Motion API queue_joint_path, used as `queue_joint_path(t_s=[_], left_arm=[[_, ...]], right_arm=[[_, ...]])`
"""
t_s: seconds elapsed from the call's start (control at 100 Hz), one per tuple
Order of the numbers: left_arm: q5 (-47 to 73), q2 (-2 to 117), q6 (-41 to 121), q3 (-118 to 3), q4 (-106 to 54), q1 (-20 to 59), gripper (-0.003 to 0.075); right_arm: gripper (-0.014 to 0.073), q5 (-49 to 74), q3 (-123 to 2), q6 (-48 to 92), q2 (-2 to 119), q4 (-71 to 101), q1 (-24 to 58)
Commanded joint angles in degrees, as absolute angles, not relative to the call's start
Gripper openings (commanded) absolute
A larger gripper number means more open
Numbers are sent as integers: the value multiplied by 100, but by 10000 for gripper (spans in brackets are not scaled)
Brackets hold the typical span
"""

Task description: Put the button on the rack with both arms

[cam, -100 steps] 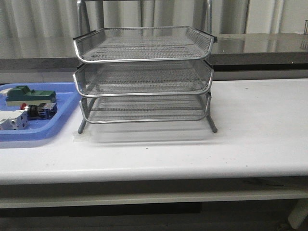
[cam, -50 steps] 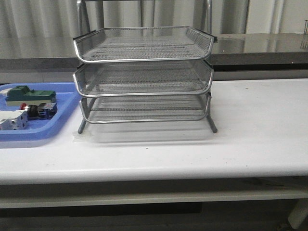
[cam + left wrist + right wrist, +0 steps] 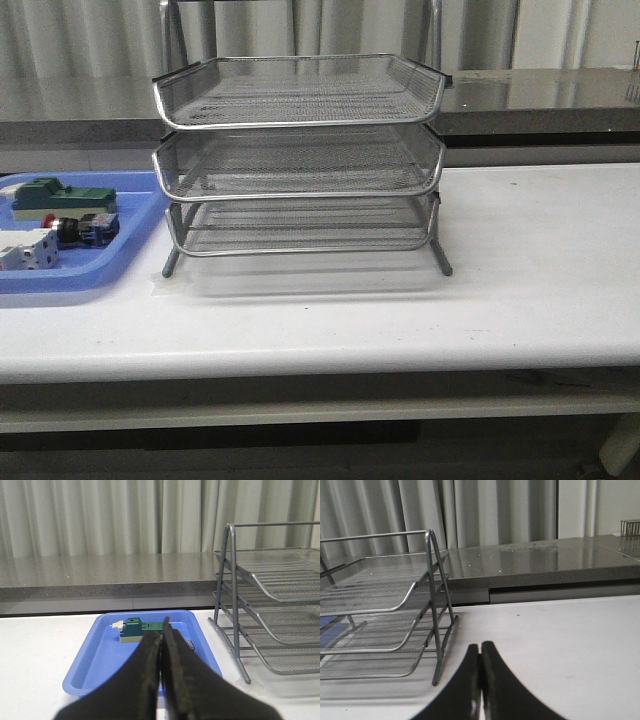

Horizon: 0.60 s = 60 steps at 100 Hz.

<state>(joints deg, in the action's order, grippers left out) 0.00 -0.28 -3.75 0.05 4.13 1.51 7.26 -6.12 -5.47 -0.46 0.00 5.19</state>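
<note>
Front view: rack [image 3: 298, 160] beside blue tray [image 3: 120, 262]; each end effector [image 3: 161, 639] [image 3: 480, 650] pressed together, empty.

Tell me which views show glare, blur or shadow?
Front view: soft overall, the button blurred in the blue tray; faint shadow under the rack. Left wrist view: fingers near, dark. Right wrist view: the stone counter reflects light.

- The black right gripper [image 3: 480, 652] is pointing up from the lower centre, fingers pressed together.
- The three-tier silver wire-mesh rack [image 3: 380, 615] is standing at left on the white table [image 3: 560, 640].
</note>
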Motion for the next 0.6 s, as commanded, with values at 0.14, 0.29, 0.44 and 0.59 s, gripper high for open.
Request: queue_joint_path(t_s=[0.14, 0.29, 0.44, 0.59], left_arm=[[-419, -229, -422, 273, 383, 142, 4], [-419, -229, -422, 273, 383, 142, 4], [-419, -229, -422, 273, 383, 142, 4], [-419, -229, -422, 273, 383, 142, 4]], right_arm=[[-67, 1729, -2225, -553, 921, -49, 478], [-67, 2699, -3069, -553, 1838, -49, 478], [-67, 3807, -3816, -553, 2953, 31, 478], [-67, 4184, -4170, -553, 3864, 543, 478]])
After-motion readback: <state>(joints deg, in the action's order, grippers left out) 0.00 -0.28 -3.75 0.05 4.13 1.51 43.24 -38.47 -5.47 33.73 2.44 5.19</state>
